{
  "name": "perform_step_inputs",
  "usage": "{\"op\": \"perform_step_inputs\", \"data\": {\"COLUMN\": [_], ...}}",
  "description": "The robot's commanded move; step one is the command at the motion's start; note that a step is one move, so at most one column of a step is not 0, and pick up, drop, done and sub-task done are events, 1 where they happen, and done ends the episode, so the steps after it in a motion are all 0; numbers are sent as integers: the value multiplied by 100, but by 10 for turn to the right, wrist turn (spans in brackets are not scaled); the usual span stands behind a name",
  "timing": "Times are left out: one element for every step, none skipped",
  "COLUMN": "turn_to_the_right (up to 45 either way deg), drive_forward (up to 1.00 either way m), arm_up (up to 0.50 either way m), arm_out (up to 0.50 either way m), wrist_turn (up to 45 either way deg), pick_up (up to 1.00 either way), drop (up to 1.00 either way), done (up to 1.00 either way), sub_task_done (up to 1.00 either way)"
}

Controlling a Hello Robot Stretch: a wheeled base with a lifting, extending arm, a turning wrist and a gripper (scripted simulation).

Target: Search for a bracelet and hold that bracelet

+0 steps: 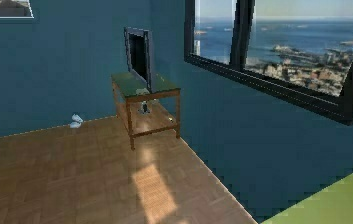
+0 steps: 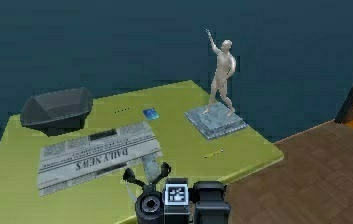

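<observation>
The gripper (image 2: 147, 176) shows at the green table's (image 2: 254, 150) near edge by the newspaper (image 2: 94, 158), finger state and load indeterminable; a small blue item (image 2: 151, 114), too small to identify, lies between dark case (image 2: 56, 108) and statue (image 2: 222, 75).

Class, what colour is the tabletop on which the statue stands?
The tabletop under the statue is yellow-green; the arm side view shows it best.
</observation>
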Motion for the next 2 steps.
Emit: {"op": "perform_step_inputs", "data": {"turn_to_the_right": [0, 0], "drive_forward": [0, 0], "arm_up": [10, 0], "arm_out": [0, 0], "wrist_turn": [0, 0], "pick_up": [0, 0], "drop": [0, 0], "done": [0, 100], "sub_task_done": [0, 0]}}
